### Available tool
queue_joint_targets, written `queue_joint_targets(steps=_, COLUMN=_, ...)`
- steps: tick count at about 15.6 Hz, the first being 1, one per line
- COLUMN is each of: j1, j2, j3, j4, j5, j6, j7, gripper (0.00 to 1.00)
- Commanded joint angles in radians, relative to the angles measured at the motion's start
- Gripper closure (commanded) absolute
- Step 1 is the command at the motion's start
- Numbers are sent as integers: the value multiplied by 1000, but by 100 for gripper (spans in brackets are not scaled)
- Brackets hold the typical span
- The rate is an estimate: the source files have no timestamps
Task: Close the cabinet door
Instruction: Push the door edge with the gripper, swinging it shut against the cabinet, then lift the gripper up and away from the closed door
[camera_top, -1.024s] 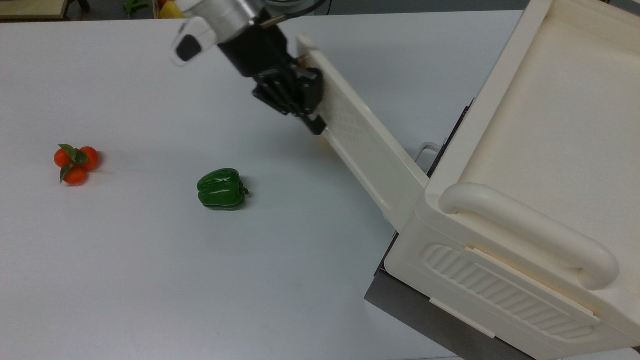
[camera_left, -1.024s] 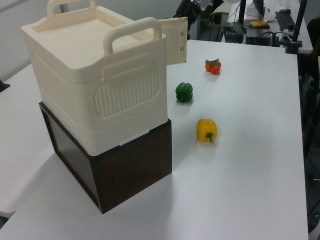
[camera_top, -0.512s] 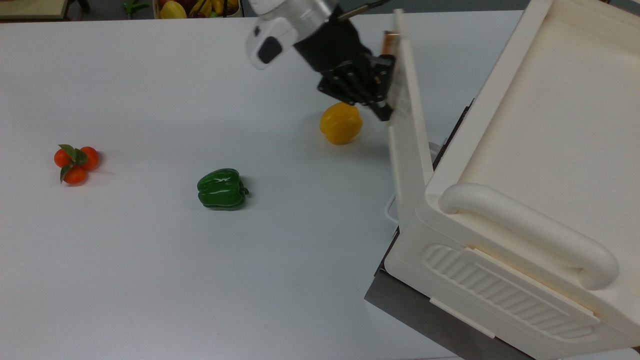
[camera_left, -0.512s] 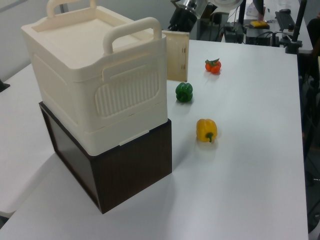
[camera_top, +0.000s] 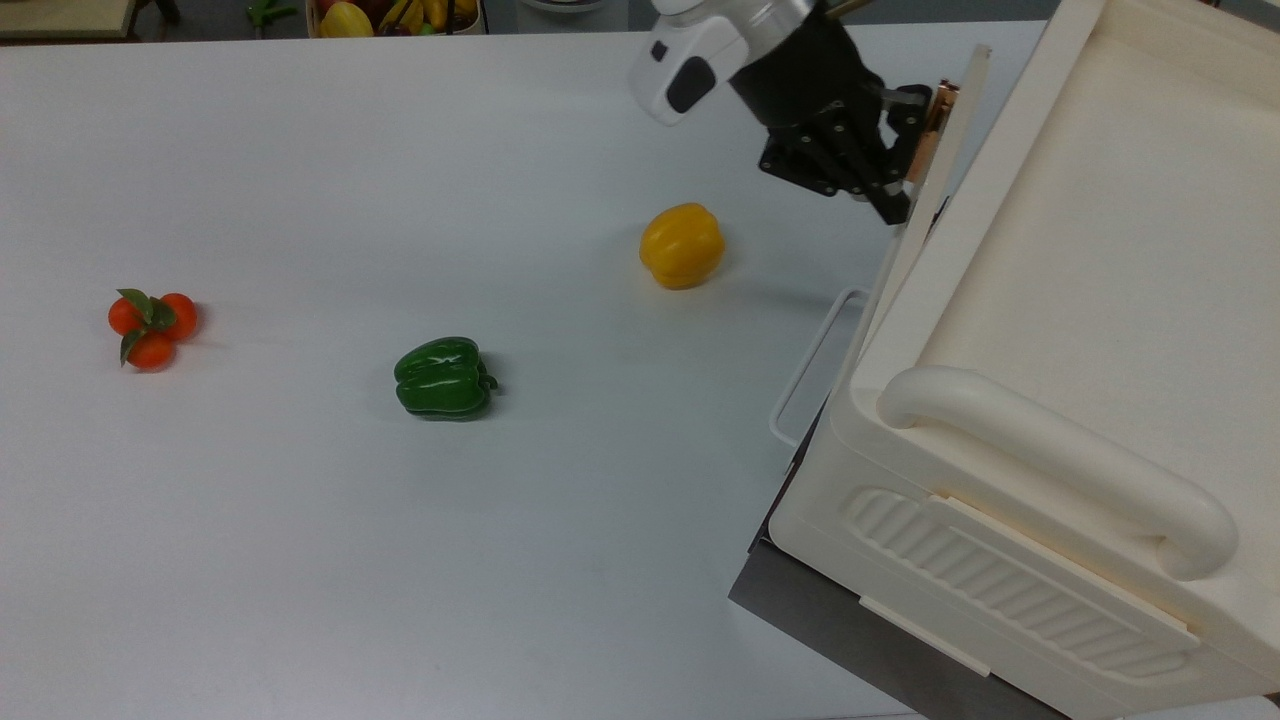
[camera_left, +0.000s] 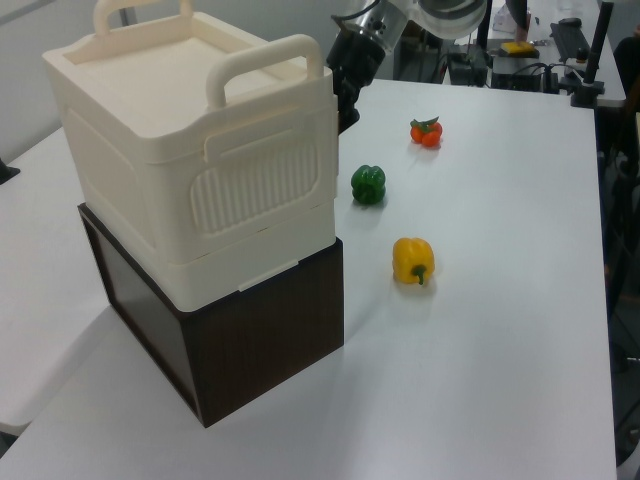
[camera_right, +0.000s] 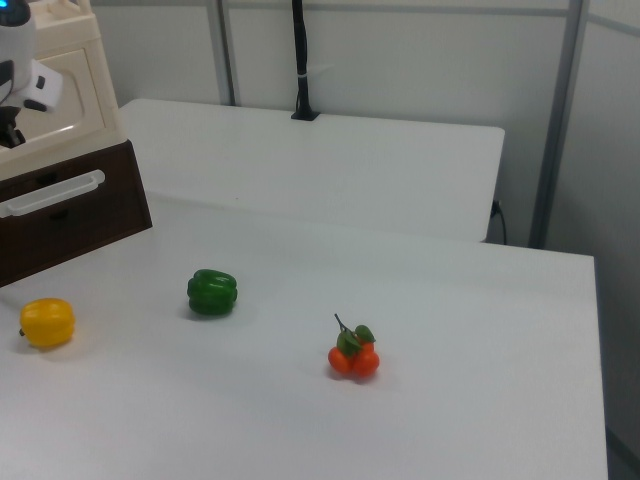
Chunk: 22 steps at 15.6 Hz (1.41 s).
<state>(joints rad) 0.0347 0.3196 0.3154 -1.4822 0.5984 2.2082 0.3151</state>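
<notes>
No text, label or number can be read anywhere.

White table (camera_top: 300, 560) carries three loose items, well apart. Yellow pepper (camera_top: 682, 245) sits toward top view's upper middle. Green pepper (camera_top: 443, 377) sits near middle, glossy. Cluster of small orange tomatoes with green leaves (camera_top: 150, 322) lies at top view's far left. Dark brown box (camera_left: 250, 340) stands on table beneath cream unit, white wire loop handle (camera_top: 812, 366) on its front. Ribbed cream side panel (camera_top: 1010, 585) faces top view's bottom, thick rounded cream handle (camera_top: 1060, 465) above it.
</notes>
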Motion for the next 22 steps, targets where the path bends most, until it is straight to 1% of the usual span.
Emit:
queue_joint_targets(steps=1, j1=30, j2=-2, j3=8, j4=-16, j5=-17, j6=68, j7=47, gripper=100)
queue_joint_targets(steps=3, j1=30, j2=12, j3=22, j4=-16, j5=-17, j6=90, j7=50, gripper=100)
queue_joint_targets(steps=6, j1=50, j2=16, j3=24, j4=-16, j5=-19, j6=125, j7=50, gripper=100)
queue_joint_targets(steps=8, j1=42, j2=7, j3=24, j4=-26, j5=-28, j6=110, j7=45, gripper=100)
queue_joint_targets(steps=10, j1=19, j2=-4, j3=21, j4=-33, j5=-46, j6=38, j7=44, gripper=100)
queue_joint_targets(steps=11, j1=-14, j2=-17, j3=21, j4=-33, j5=-70, j6=-29, j7=44, gripper=100)
queue_joint_targets(steps=13, j1=-58, j2=-48, j3=14, j4=-33, j5=-127, j6=-169, j7=42, gripper=100)
queue_joint_targets(steps=14, j1=-70, j2=-65, j3=13, j4=-33, j5=-175, j6=-221, j7=45, gripper=96)
queue_joint_targets(steps=15, j1=-76, j2=-83, j3=13, j4=-33, j5=-240, j6=-269, j7=50, gripper=85)
queue_joint_targets(steps=16, j1=-81, j2=-103, j3=7, j4=-33, j5=-300, j6=-328, j7=53, gripper=71)
queue_joint_targets(steps=18, j1=-82, j2=-146, j3=-12, j4=-32, j5=-394, j6=-463, j7=58, gripper=27)
queue_joint_targets(steps=19, j1=-81, j2=-168, j3=-28, j4=-32, j5=-428, j6=-505, j7=59, gripper=17)
queue_joint_targets(steps=21, j1=-78, j2=-206, j3=-64, j4=-32, j5=-448, j6=-574, j7=58, gripper=0)
queue_joint_targets(steps=22, j1=-72, j2=-223, j3=-87, j4=-30, j5=-463, j6=-611, j7=52, gripper=0)
